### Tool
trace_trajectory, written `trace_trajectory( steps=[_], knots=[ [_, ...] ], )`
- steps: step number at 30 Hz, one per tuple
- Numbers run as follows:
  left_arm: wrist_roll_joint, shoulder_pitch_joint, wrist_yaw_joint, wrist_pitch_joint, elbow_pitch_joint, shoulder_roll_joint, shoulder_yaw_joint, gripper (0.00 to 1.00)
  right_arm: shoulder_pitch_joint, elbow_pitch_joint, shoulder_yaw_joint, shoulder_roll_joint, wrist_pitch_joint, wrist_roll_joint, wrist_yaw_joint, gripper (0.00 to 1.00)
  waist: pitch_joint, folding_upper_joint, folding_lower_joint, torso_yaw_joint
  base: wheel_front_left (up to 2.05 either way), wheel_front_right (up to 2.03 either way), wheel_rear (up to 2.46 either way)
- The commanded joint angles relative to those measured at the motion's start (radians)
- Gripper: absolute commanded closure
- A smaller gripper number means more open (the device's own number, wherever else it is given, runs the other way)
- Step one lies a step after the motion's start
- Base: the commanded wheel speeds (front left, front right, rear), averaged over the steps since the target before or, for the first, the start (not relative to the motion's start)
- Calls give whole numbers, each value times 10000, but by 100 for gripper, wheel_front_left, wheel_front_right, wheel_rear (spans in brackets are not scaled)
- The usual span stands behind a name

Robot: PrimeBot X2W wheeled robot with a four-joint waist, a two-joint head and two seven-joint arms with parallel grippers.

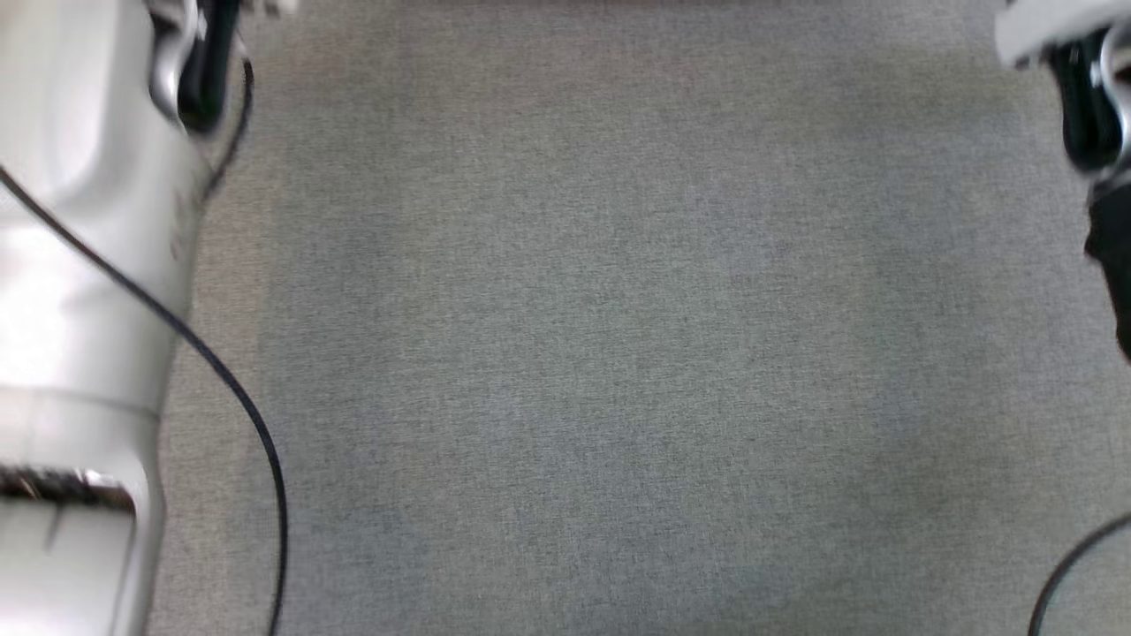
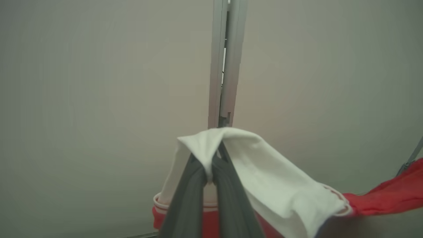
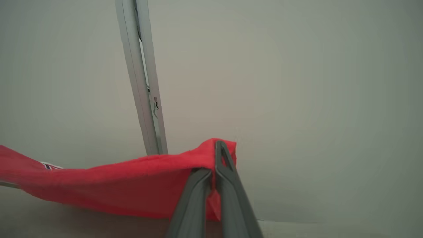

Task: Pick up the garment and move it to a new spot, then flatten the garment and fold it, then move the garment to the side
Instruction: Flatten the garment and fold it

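The garment (image 2: 274, 185) is red with a white part, and it hangs stretched between my two grippers. My left gripper (image 2: 211, 165) is shut on the white part, which drapes over its dark fingers (image 2: 188, 198). In the right wrist view the garment (image 3: 115, 185) is a red band running off to the left. There my right gripper (image 3: 214, 165) is shut on its red edge. In the head view my pale left forearm (image 1: 79, 265) fills the left side. A dark part of my right arm (image 1: 1096, 115) shows at the top right corner.
The grey cloth-covered table (image 1: 618, 336) lies below the head camera. A black cable (image 1: 239, 397) curves along my left arm. Both wrist views face a plain pale wall with a grey upright post (image 2: 224, 66), the post (image 3: 142, 82) leaning in the right wrist view.
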Motion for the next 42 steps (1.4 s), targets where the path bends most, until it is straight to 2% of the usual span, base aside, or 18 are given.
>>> trace_trajectory(
  steps=[1, 3, 8, 13, 19, 21, 25, 34, 42],
  knots=[
    [37, 932, 65, -52, -685, 39, 258, 100, 767, -404, -25, -264, -21, 418, -2, 100, -139, 0, 0, 109, 0, 0, 0],
    [16, 1470, 95, -52, -1087, 3, 389, 100, 1173, -657, -81, -358, -21, 640, -2, 100, -193, 0, 0, 157, 0, 0, 0],
    [125, 4456, 305, -54, -3531, 24, 1070, 100, 3512, -1929, -405, -661, -22, 1444, -1, 100, -545, 0, 0, 282, 0, 0, 0],
    [231, 7371, 442, -50, -5635, 135, 1247, 100, 5798, -2828, -748, -541, -22, 1650, -2, 100, -1111, 0, 0, 266, 0, 0, 0],
    [355, 10540, 1045, 449, -7775, 476, 988, 100, 8183, -3455, -1096, -212, -23, 1517, -2, 100, -2038, 0, 0, 257, 0, 0, 0],
    [333, 11953, 1461, 1032, -8944, 571, 813, 100, 9203, -3700, -1375, -203, -23, 1330, -2, 100, -2431, 0, 0, 349, 0, 0, 0],
    [271, 13591, 2068, 1850, -10386, 593, 571, 100, 10517, -4109, -2148, 58, -23, 1182, -2, 100, -2877, 0, 0, 543, 0, 0, 0],
    [-177, 16006, 2803, 4256, -12481, 1303, 269, 100, 13203, -5183, -3295, 455, 607, 848, -2, 100, -3414, 0, 0, 1056, 0, 0, 0],
    [-460, 16784, 3195, 5015, -13538, 1647, 501, 100, 14592, -6735, -3997, 985, 2101, 314, -2, 100, -3257, 0, 0, 1025, 0, 0, 0]
  ],
)
